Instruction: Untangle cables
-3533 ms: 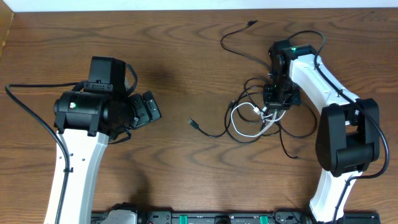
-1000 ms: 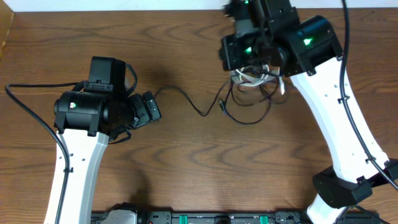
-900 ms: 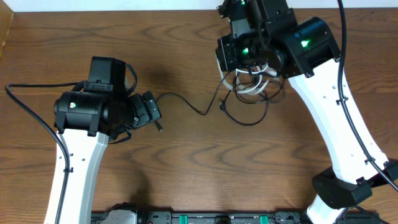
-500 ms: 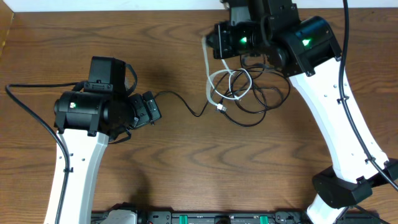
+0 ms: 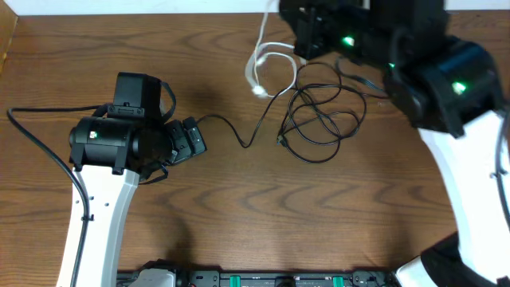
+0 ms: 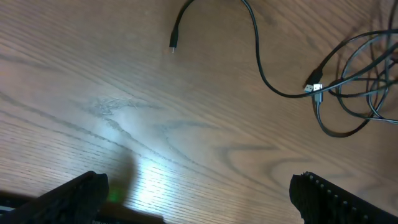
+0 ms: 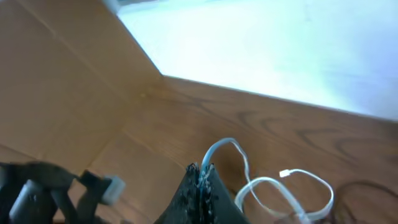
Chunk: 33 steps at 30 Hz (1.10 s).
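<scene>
The white cable (image 5: 256,68), looped and glossy, was clamped in the closed right gripper (image 7: 201,177) near the far edge of the table (image 5: 239,215). Thin black cables (image 5: 319,119) lay coiled on grained wood, one strand trailing toward the wide-apart left gripper (image 5: 190,139). Its plug (image 6: 173,43) was shown clearly only from the left wrist. Open wood was seen in front.
</scene>
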Tool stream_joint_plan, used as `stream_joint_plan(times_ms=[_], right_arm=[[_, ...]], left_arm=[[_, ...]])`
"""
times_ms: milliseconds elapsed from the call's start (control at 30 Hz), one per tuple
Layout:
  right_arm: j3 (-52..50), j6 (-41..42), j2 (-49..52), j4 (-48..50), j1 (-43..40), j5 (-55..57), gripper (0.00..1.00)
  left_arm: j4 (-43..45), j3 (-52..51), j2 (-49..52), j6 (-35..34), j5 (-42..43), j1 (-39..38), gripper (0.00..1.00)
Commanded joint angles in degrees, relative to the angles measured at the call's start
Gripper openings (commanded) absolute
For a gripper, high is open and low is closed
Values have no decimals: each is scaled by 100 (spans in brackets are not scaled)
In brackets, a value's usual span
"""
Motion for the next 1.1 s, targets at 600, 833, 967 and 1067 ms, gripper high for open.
stream_joint_plan(times_ms=[600, 833, 967, 1067], right_arm=[[-74, -52, 1821, -2297, 1147, -186, 1], [-74, -315, 1821, -2409, 1145, -101, 12], [-74, -378, 1821, -2695, 1158, -98, 40], [-74, -579, 1823, -2865, 1213, -94, 66]], left_arm=[[-22, 35, 2, -28, 31, 31, 98], [-20, 35, 2, -28, 33, 31, 98], [-22, 35, 2, -28, 31, 31, 98], [-22, 35, 0, -28, 33, 31, 98]])
